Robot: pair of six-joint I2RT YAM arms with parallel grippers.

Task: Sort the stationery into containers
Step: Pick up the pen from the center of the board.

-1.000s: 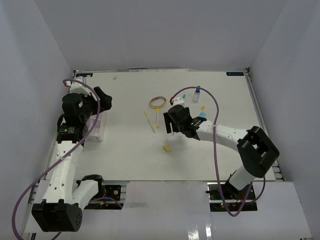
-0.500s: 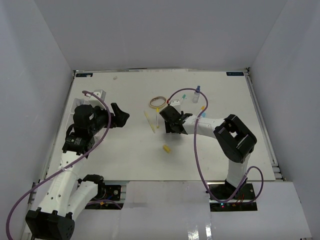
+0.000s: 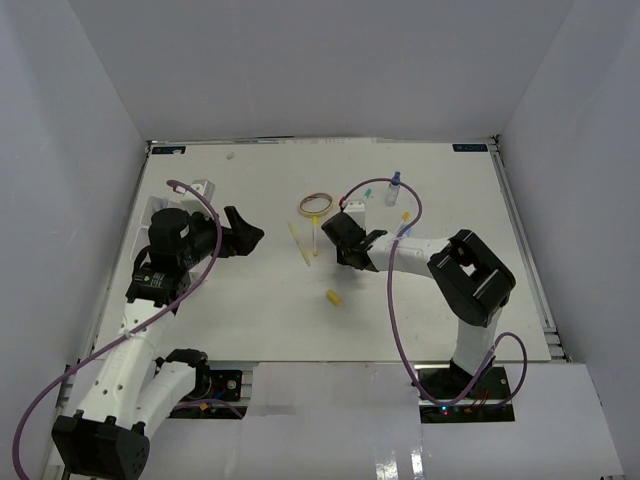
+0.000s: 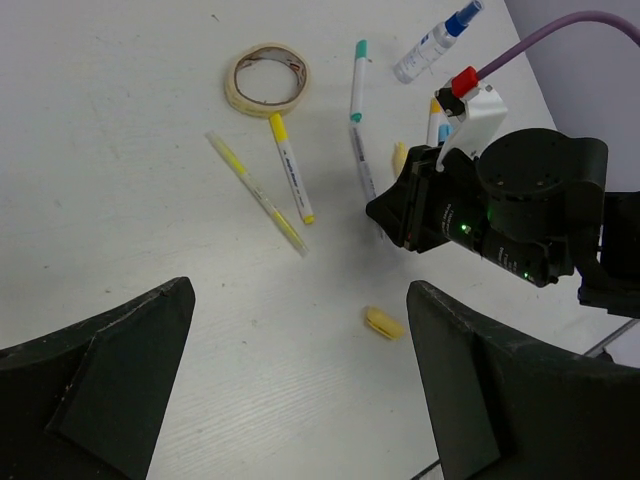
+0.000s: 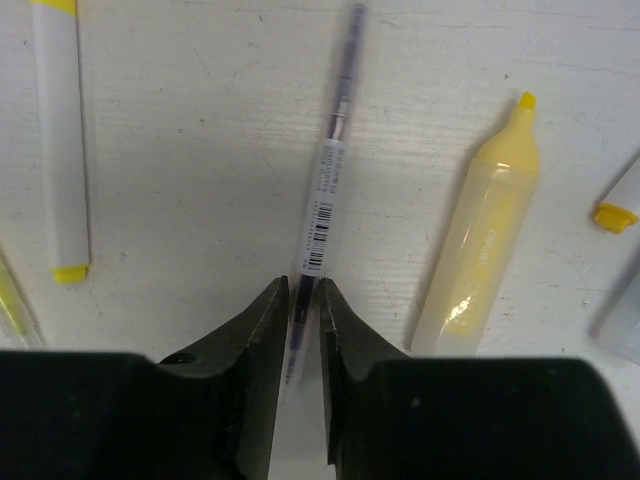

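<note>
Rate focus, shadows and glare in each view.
Top external: even soft light, glare on the glossy near ledge. Left wrist: tan tape ring sharp, open left end effector near-black, little detail. Right wrist: thin clear pen crisp, soft shadow beside it, right end effector underexposed.

Right gripper (image 5: 303,292), closing on a thin pen (image 5: 330,170), sits in a narrow lane: yellow highlighter (image 5: 480,230) close on one side, white marker (image 5: 58,130) on the other. Bare table (image 3: 250,310) lies open ahead of the wide-spread left gripper (image 4: 300,305).

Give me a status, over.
Left pincer open, empty, hovering. Right pincer closing on thin pen, flat on table. Yellow highlighter close beside, apart.
</note>
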